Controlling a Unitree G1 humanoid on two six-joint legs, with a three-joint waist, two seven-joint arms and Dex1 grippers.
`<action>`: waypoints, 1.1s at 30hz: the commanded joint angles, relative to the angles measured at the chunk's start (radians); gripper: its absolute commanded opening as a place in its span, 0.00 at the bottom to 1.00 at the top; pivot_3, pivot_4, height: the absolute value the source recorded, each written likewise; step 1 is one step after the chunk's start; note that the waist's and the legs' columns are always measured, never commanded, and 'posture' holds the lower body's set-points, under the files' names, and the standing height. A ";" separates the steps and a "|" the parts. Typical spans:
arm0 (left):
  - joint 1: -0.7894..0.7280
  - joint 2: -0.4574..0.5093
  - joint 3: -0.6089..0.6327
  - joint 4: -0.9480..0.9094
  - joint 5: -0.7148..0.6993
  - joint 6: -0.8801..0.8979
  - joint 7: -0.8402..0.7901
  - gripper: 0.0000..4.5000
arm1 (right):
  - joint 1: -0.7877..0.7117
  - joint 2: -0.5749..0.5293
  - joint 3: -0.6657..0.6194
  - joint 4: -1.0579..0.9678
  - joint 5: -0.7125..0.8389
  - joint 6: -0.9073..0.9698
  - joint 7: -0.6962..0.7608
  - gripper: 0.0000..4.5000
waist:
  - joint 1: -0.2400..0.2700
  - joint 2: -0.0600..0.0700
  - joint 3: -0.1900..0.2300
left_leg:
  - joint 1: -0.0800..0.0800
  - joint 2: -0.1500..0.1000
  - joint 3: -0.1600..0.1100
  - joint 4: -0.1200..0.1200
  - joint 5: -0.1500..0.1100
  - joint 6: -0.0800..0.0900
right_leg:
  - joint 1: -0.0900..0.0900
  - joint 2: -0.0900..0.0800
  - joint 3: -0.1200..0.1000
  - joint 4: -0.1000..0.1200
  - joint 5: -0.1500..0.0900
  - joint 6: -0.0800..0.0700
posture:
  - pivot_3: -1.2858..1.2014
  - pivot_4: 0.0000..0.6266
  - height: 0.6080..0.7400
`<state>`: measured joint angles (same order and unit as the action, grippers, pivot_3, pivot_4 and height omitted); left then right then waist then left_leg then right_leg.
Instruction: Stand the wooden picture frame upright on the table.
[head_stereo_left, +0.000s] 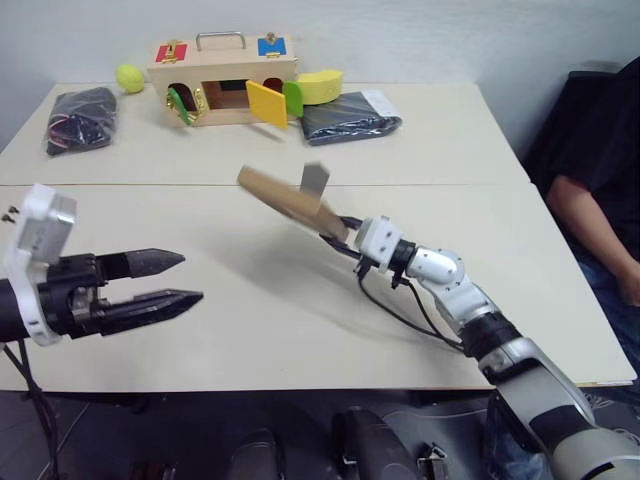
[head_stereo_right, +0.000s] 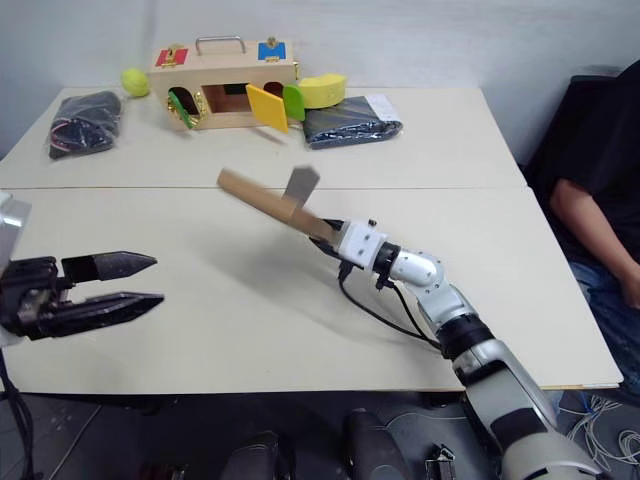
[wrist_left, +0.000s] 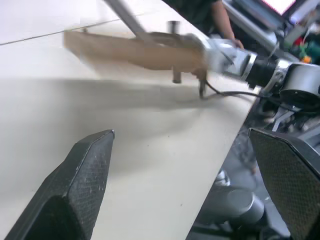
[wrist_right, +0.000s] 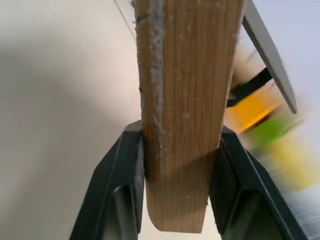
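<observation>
The wooden picture frame (head_stereo_left: 285, 198) is off the table (head_stereo_left: 250, 330), held in the air above the table's seam, tilted, its grey stand (head_stereo_left: 314, 180) folded out. The right pincer (head_stereo_left: 343, 232) clamps one edge of it. The left pincer (head_stereo_left: 178, 279) hangs wide and empty, well apart. Judging by this, the pickup is done; setting it upright on the table remains.

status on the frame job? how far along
Done: the wooden picture frame is off the table, stand flap folded out. In hand: the right gripper clamps one frame edge, holding it tilted in the air; the left gripper is open, apart from it. Left: set it down upright on its stand and release.
</observation>
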<state>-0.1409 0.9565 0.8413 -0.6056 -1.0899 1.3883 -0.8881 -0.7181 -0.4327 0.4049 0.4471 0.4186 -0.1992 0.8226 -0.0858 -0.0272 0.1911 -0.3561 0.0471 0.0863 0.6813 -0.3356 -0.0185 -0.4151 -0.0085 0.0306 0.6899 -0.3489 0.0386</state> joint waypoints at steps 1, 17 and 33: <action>0.057 -0.018 0.008 -0.041 0.000 -0.091 0.015 1.00 | -0.013 -0.025 -0.113 -0.251 0.284 0.361 0.170 0.28 | 0.005 0.000 0.000 | 0.000 0.000 -0.001 0.000 0.000 0.000 | 0.000 0.000 -0.002 -0.001 0.000 0.000 | 0.52 0.24 1.00; 0.107 0.053 -0.039 0.024 -0.091 -0.230 0.018 1.00 | 0.150 0.013 -0.110 -0.357 0.201 0.765 0.227 0.55 | 0.004 -0.001 0.000 | -0.002 0.000 -0.005 -0.005 -0.001 -0.002 | 0.000 0.000 -0.005 -0.006 -0.001 -0.002 | 0.52 0.24 1.00; 0.115 0.098 -0.147 0.093 0.065 -0.422 -0.059 1.00 | 0.002 -0.524 -0.379 -0.336 0.235 0.772 0.708 0.99 | 0.011 0.005 0.003 | -0.001 -0.002 -0.004 -0.014 0.000 -0.001 | 0.000 0.000 -0.004 -0.014 -0.001 -0.001 | 0.52 0.24 1.00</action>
<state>-0.0061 1.0429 0.6965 -0.5250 -1.0404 1.0060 -0.9402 -0.6908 -0.9381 0.1049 0.1395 0.5272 0.4526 1.4682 -0.0748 -0.0223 0.1943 -0.3567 0.0461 0.0825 0.6658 -0.3359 -0.0196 -0.4153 -0.0083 0.0264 0.6750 -0.3498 0.0369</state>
